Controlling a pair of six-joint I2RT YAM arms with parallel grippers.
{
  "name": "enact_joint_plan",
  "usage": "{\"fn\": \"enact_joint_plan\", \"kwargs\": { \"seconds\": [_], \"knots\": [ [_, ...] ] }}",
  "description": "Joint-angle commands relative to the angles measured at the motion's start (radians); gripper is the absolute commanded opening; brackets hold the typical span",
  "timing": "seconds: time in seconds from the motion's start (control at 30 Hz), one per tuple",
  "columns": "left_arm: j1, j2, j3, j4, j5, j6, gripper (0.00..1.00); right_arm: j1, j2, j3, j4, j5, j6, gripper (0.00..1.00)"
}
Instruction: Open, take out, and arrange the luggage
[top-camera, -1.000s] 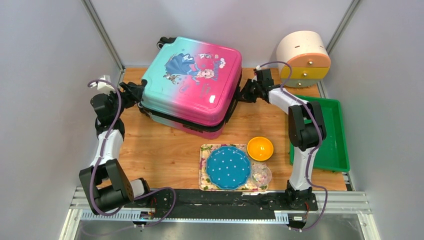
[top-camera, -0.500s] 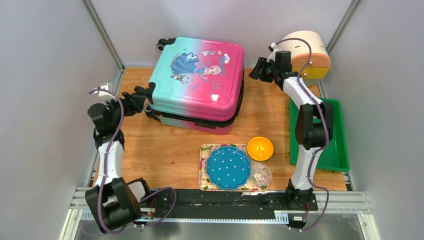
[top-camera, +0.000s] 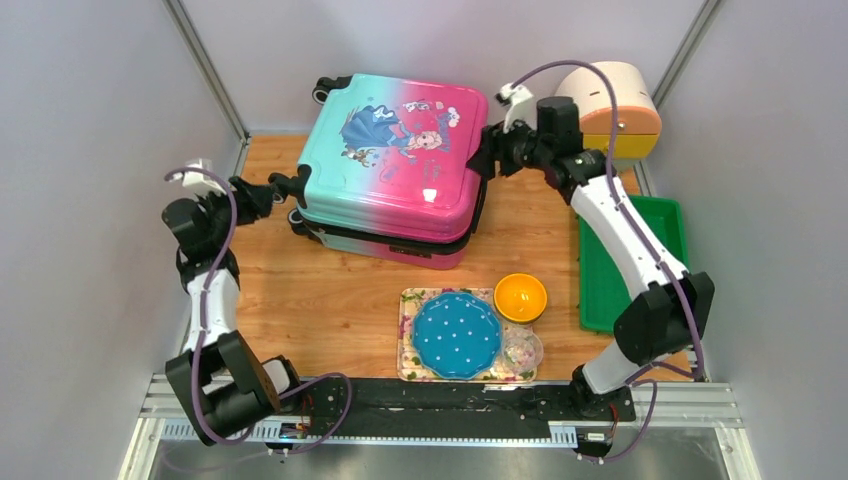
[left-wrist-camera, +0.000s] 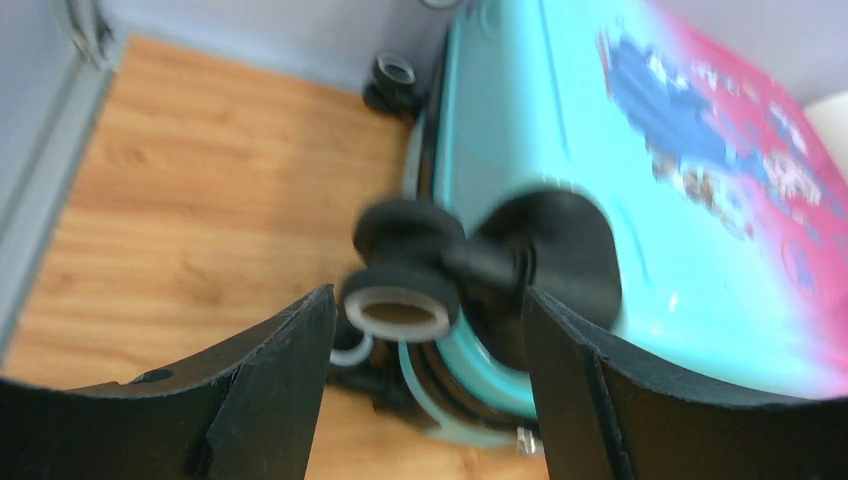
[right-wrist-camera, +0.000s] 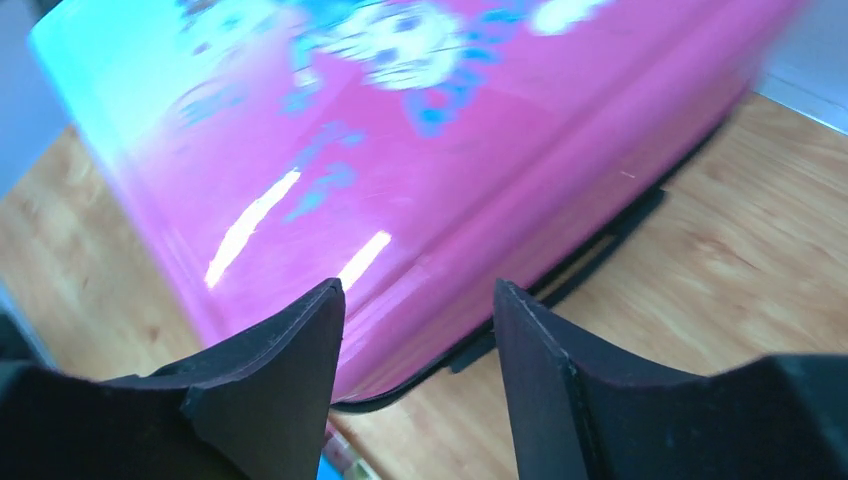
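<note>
Two grippers flank one item. The luggage (top-camera: 395, 160), a small hard-shell suitcase shading from turquoise to pink with a cartoon girl print, lies flat and closed at the back of the wooden worktop (top-camera: 330, 290), print upward. Its long axis runs across the worktop, slightly skewed, with black wheels to the left, the pink end to the right and a black zipper seam around the side.

Left gripper (top-camera: 272, 188): jaws spread wide, holding nothing. A black wheel (left-wrist-camera: 405, 290) sits straight ahead of the gap. The blurred wrist view does not show whether they touch.

Right gripper (top-camera: 484, 160): jaws parted, nothing between them. It hangs just beside the pink end, level with the upper shell.

Judgement: neither arm is clearly nearer, as each stands at one end. The opening move turns on the seam, which lies below and ahead of the right jaws.

Containers: the luggage's contents are hidden. The green plastic tray (top-camera: 672, 218) at right, partly covered by the right arm, shows nothing in its visible part. The orange bowl (top-camera: 521, 297) shows nothing inside. A blue dotted plate (top-camera: 457, 335) rests on a floral rectangular tray (top-camera: 408, 298), with a small clear bowl (top-camera: 523, 350) at its corner, contents unclear. The round cream cabinet (top-camera: 610, 95) has its drawers shut.
</note>
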Motion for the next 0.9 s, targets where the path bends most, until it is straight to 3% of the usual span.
{"fn": "enact_joint_plan", "kwargs": {
  "seconds": [0.0,0.13,0.4,0.6,0.73,0.87],
  "knots": [
    [0.012,0.084,0.178,0.073,-0.116,-0.031,0.76,0.153,-0.109,-0.056,-0.065,0.02,-0.246,0.62],
    [0.007,0.19,0.257,0.07,-0.144,-0.032,0.75,0.337,-0.111,-0.088,-0.032,0.143,-0.39,0.66],
    [-0.071,0.36,0.328,0.042,-0.101,-0.057,0.72,0.474,0.049,0.01,0.001,0.273,-0.553,0.71],
    [-0.157,0.353,0.25,0.025,-0.026,-0.113,0.63,0.441,0.11,0.005,-0.062,0.342,-0.613,0.67],
    [-0.215,0.313,0.161,0.019,0.008,-0.181,0.52,0.324,0.126,-0.001,-0.097,0.396,-0.619,0.58],
    [-0.263,0.285,0.1,0.028,0.023,-0.213,0.45,0.241,0.111,-0.021,-0.125,0.405,-0.649,0.56]
  ]
}}
